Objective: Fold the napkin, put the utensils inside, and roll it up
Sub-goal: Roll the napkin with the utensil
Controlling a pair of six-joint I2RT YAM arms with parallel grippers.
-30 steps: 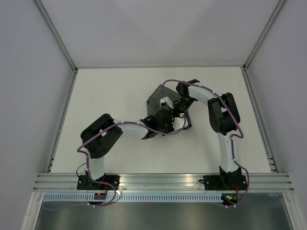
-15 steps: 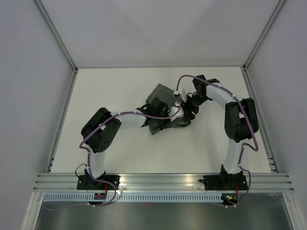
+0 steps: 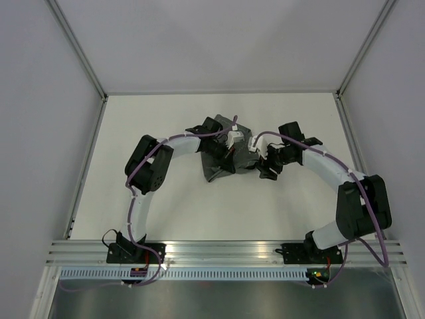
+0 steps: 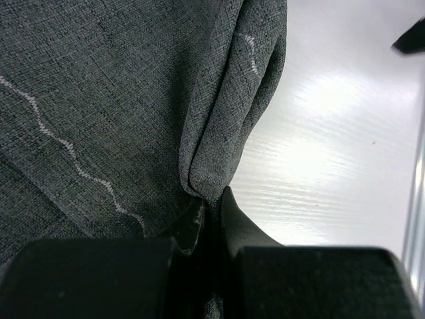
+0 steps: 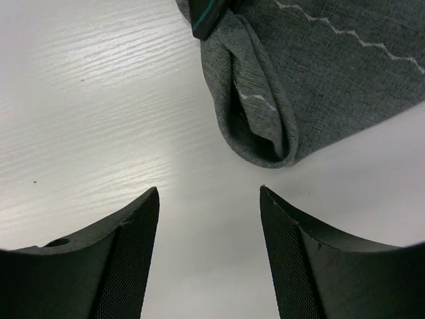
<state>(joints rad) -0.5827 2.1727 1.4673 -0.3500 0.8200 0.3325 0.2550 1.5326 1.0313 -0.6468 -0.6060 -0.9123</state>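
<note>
The dark grey fabric napkin (image 3: 224, 158), bunched mid-way across the white worktop (image 3: 166, 193), looked mid-roll. The left gripper (image 4: 209, 209) pinched its fold. The right gripper (image 5: 209, 199) stood open just beside it, likely needing to regrasp the roll's end.

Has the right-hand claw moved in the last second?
Yes. The right gripper has backed off the napkin, toward the right table edge.

White arms (image 3: 325, 169), black joints (image 3: 149, 166), purple cables (image 3: 131, 196)
</note>
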